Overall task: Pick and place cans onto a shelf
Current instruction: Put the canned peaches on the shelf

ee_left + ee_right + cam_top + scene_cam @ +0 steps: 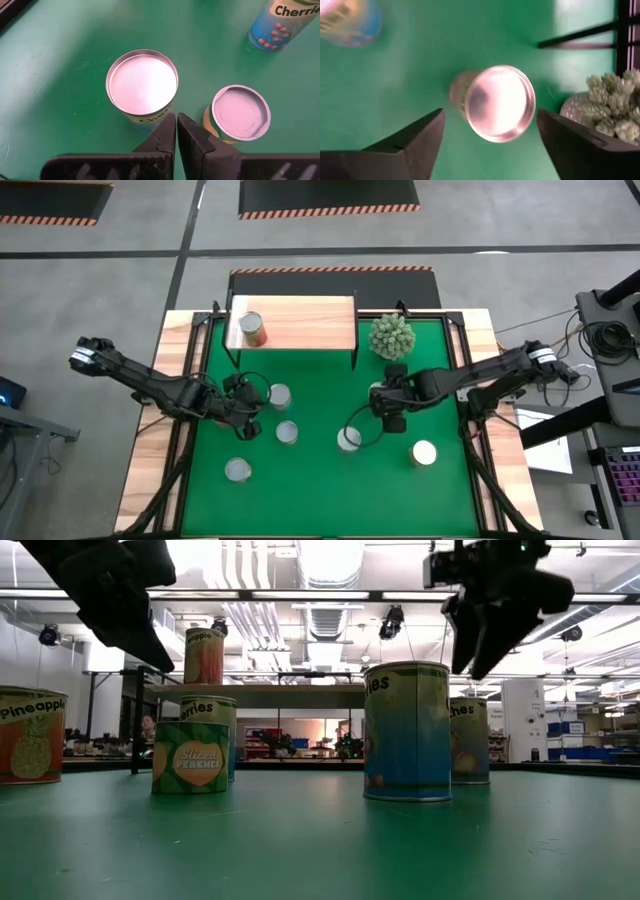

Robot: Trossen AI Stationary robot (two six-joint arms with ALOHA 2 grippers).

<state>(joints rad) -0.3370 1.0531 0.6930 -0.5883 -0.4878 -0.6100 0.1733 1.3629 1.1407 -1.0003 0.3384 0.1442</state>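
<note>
One orange-labelled can [252,330] stands on the wooden shelf [310,320]. Several more cans stand upright on the green mat. My left gripper [176,125] is shut and empty, hovering above two of them, a Cherries can [142,82] and a peach can [240,112]. In the high view it [250,412] is left of centre. My right gripper [490,112] is wide open above another can [495,102], a finger on either side of its silver top and clear of it. In the low view that gripper [490,630] hangs above the can [468,740].
A spiky green plant [391,336] stands by the shelf's right end, close to my right gripper. Other cans stand at centre [348,439], near right [424,452] and near left [238,470]. The shelf's right part is bare wood.
</note>
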